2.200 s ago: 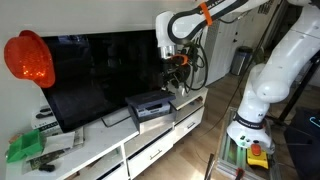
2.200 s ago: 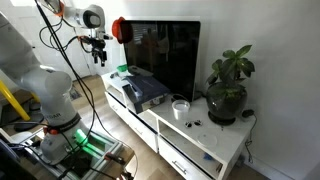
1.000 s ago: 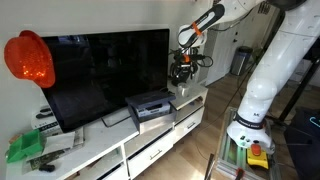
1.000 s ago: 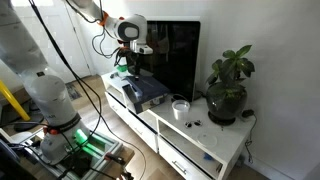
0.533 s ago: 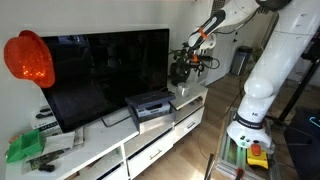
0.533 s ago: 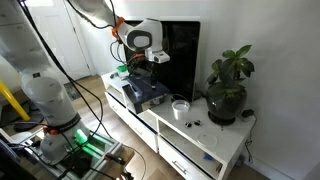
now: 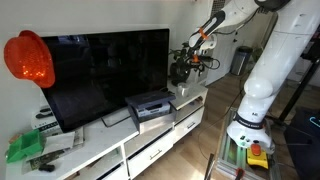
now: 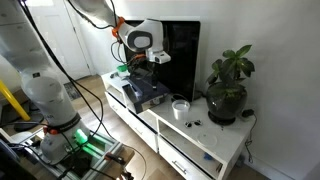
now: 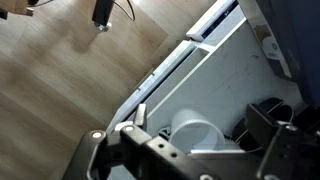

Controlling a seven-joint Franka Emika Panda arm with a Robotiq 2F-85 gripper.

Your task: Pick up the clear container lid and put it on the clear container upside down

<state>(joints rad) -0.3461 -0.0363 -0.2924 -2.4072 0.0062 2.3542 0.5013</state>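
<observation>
Fingers [image 9: 283, 148] spread apart and empty, held over the white desk [image 8: 163, 121]. The clear container [image 8: 181, 105] stands on the desk between the black-and-grey device [image 8: 143, 92] and the potted plant [image 8: 227, 88]. Its lid cannot be distinguished.

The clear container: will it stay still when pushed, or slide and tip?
It probably slides easily: the container looks small and light, on a smooth white cabinet. Being about as tall as it is wide, it could tip if pushed high up. Its plastic may flex if squeezed.

clear container [image 9: 197, 134]: whitish translucent plastic; TV screen [image 7: 100, 65]: glossy black; floor [image 9: 60, 80]: wood; cabinet [image 9: 220, 90]: smooth white.
</observation>
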